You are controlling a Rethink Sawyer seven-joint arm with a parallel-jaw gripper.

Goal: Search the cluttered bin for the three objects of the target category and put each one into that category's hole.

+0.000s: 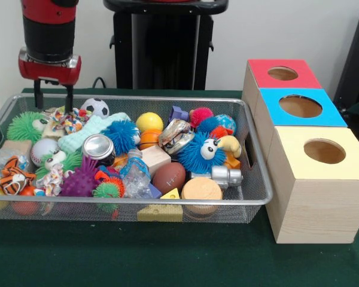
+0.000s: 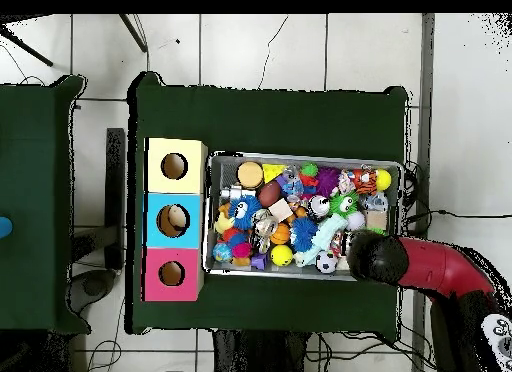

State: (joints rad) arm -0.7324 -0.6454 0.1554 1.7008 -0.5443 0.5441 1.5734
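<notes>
The wire bin (image 1: 251,197) fills the left and centre of the front frame, heaped with toys; three holed boxes stand at right. Your gripper (image 1: 52,95) hangs at upper left, fingers spread and empty, above the rope toy (image 1: 67,122). You appear mid-search: next, choose a target and descend precisely.

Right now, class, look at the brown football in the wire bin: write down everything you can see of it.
The football is small, dark brown and egg-shaped, with pale lace markings on its upper face; it looks like soft foam or rubber. It lies on its side near the front of the wire bin, seemingly resting against a round wooden disc on one side and a yellow wedge below. A pale wooden block sits just behind it.
</notes>
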